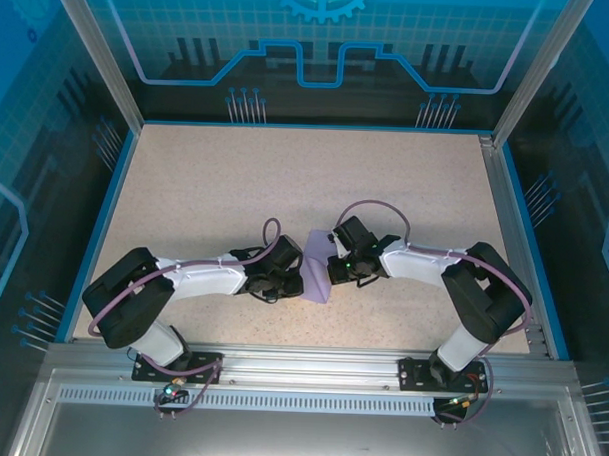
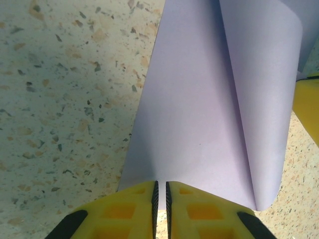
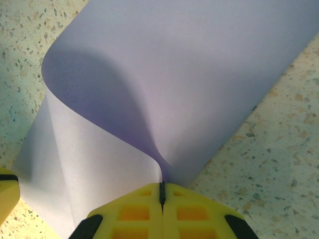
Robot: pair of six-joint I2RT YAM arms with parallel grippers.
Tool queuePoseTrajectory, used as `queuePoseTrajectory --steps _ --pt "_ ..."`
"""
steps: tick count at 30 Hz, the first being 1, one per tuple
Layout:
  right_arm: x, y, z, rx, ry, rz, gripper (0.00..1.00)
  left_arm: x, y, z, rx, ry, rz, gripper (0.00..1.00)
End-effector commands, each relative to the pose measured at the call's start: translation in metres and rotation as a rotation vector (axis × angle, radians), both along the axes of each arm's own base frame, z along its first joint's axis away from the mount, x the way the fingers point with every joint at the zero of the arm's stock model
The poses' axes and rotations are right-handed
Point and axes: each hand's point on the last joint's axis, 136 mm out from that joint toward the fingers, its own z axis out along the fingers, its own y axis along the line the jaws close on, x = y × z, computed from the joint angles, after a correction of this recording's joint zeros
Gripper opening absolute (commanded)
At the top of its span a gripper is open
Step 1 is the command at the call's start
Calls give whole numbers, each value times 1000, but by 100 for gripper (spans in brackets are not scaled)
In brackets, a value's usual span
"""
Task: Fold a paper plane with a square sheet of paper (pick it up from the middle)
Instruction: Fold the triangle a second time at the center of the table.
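The square sheet of paper (image 1: pixel 316 265) is lying on the speckled counter (image 1: pixel 236 186), with part of it bowing up off the surface in a soft, uncreased curl. The left pincer (image 1: pixel 297 278) is sitting at the sheet's left side. Its yellow fingers (image 2: pixel 129 211) are pressed almost together, holding nothing in the thin slit between them. The right pincer (image 1: pixel 332 270) is sitting at the sheet's right side, directly across the sheet from the left one. Its fingers (image 3: pixel 192 211) are squeezed tight and are pinching the sheet (image 3: pixel 174 74) where the lifted layer is curving down to meet them.
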Motion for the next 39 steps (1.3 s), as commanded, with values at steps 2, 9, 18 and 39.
queuePoseTrajectory --steps 2,9,18,39 --pt "2 0 -4 8 24 -8 5 5 -6 12 -25 -29 -14 17" --pt "2 4 -4 13 34 14 5 9 -5 21 -59 -42 -4 17" --pt "0 -6 -10 -43 56 0 5 19 -16 44 -250 -53 15 18" --pt "-1 -9 -16 -61 67 -6 5 57 -46 23 -461 -18 83 16"
